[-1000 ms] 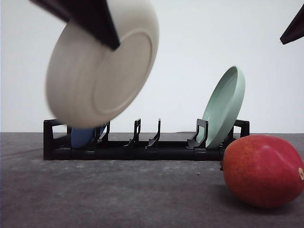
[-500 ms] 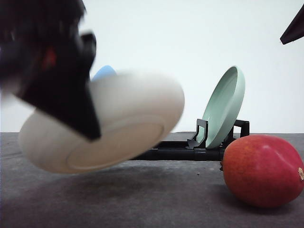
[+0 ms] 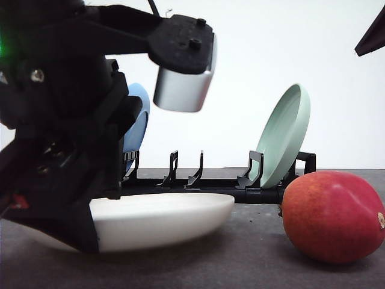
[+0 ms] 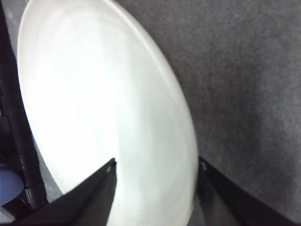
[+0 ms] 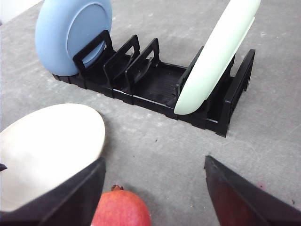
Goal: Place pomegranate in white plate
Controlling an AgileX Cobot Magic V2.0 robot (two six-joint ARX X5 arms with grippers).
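The white plate [image 3: 162, 220] lies almost flat, low on the grey table in front of the rack, its rim between the fingers of my left gripper [image 3: 84, 235], which is opening to let it go. From the left wrist the white plate [image 4: 103, 108] runs out from between the two fingers of that gripper [image 4: 157, 162]. The pomegranate [image 3: 334, 217], red with an orange blush, sits on the table to the right of the plate, apart from it. My right gripper [image 5: 154, 162] hangs open above the table, with the pomegranate [image 5: 121, 209] just under its fingers and the white plate [image 5: 47, 150] beside it.
A black dish rack [image 3: 198, 180] stands behind, holding a blue plate [image 3: 137, 123] at its left end and a pale green plate [image 3: 283, 135] at its right end. In the right wrist view the rack [image 5: 155, 80] has several free slots.
My left arm has swung the white plate down from high and tilted to nearly flat at the table. The pomegranate and the right arm have not moved.
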